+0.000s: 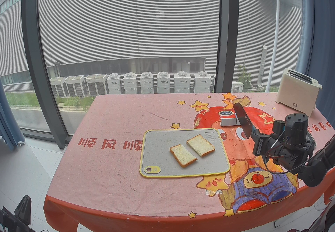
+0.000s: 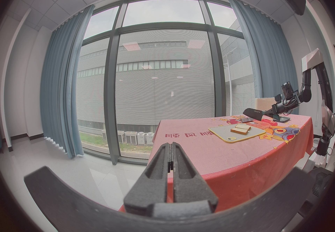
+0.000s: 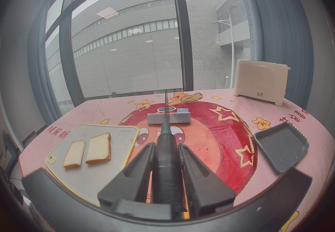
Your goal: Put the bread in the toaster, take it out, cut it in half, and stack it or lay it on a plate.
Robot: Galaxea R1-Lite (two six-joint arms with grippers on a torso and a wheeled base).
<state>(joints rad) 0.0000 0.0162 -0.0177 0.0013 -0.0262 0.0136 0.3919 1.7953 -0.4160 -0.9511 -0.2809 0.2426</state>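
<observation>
- The table (image 1: 115,173) is wearing a smooth pink-and-red cartoon cloth that is draping over its curved near edge
- Behind it a tall window (image 1: 129,26) is showing a ribbed grey building, and blue curtains (image 2: 57,86) are hanging at the sides
- A wide stretch of plain pink cloth is running from the cutting board (image 1: 160,145) out to the table's left edge
- The board, flat grey with rounded corners and a yellow rim, is sitting mid-table, nearer the front
- Two bread halves (image 1: 183,155) (image 1: 200,145), pale with brown crusts, are lying flat on it, just beside each other
- The right gripper (image 3: 166,149) is clamping the black handle of the knife (image 1: 243,115), holding the dark blade off the cloth to the board's right and aiming it at a grey block (image 1: 229,121)
- The boxy cream toaster (image 1: 298,91) is standing at the far right corner, close to the edge
- A shallow dark grey tray (image 3: 282,145) is lying near the right edge
- The left gripper (image 2: 171,159) is hanging beyond the table's left front corner, above the glossy floor (image 2: 69,180), its fingers pressed together on nothing
</observation>
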